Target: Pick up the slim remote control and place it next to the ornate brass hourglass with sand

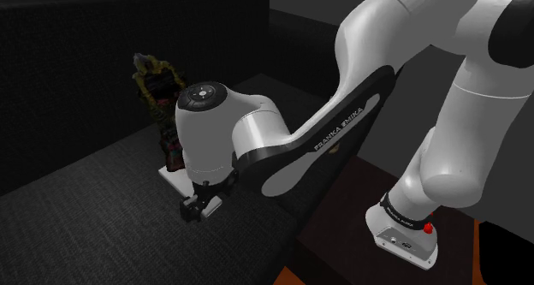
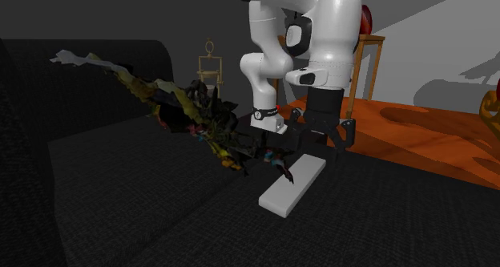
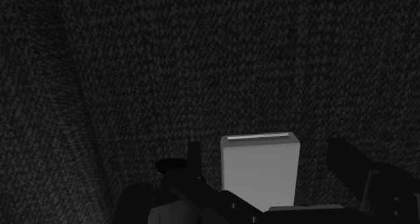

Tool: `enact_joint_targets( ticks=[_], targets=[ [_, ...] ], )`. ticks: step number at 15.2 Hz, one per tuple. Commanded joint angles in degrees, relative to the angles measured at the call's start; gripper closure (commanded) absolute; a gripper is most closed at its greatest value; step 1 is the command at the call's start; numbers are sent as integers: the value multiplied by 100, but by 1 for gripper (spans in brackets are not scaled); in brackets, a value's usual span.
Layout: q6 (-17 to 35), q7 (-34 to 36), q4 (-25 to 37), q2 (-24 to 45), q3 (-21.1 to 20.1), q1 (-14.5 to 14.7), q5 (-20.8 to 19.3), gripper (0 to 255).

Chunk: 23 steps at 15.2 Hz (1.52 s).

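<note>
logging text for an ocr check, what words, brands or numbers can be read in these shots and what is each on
"FRANKA EMIKA": white letters on the black strip along the arm, shoulder view.
Small white print on the dark band low on the arm: too small to read in either exterior view.
White remote: no readable marking.

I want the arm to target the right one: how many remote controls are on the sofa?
1. The white slab-shaped remote lies flat on the dark sofa seat, below the gripper, its fingers open, beside a multicoloured tangled object. The arm may hide others.
</note>
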<state>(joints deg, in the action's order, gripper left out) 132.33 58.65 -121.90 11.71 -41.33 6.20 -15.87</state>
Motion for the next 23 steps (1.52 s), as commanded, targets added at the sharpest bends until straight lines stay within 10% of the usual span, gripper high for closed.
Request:
enact_joint_targets(
  ticks=[1,23],
  targets=[
    [16,-11,-87,46,41,-31,8,255],
    [-1343,-579,758,-715,-177,-183,812,255]
  ],
)
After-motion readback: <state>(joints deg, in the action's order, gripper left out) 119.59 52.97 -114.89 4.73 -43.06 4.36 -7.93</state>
